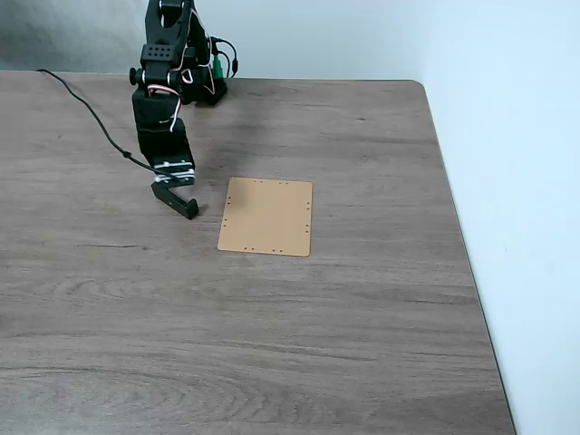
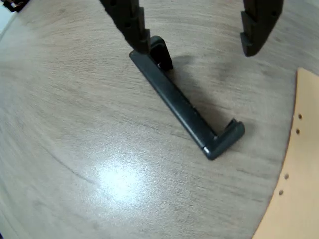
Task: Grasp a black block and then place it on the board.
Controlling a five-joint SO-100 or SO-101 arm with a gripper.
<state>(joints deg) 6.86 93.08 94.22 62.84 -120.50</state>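
The black block [image 2: 184,107] lies flat on the wood tabletop, a slim bar with two raised ends, running diagonally in the wrist view. My gripper [image 2: 195,49] stands open just above it. The left finger [image 2: 127,22] overlaps the block's far raised end in the wrist view but is above it, not touching, and the right finger [image 2: 256,27] is well clear to the right. In the fixed view the block [image 1: 179,203] sits just below the gripper [image 1: 169,184], a short gap left of the tan board [image 1: 266,216]. The board's [image 2: 294,189] holed edge shows at the lower right of the wrist view.
The arm's base [image 1: 204,82] stands at the table's back edge, with a black cable [image 1: 91,113] trailing across the tabletop to the left. The table's right edge [image 1: 458,236] runs along a white wall. Bare wood [image 1: 272,344] lies in front of the board.
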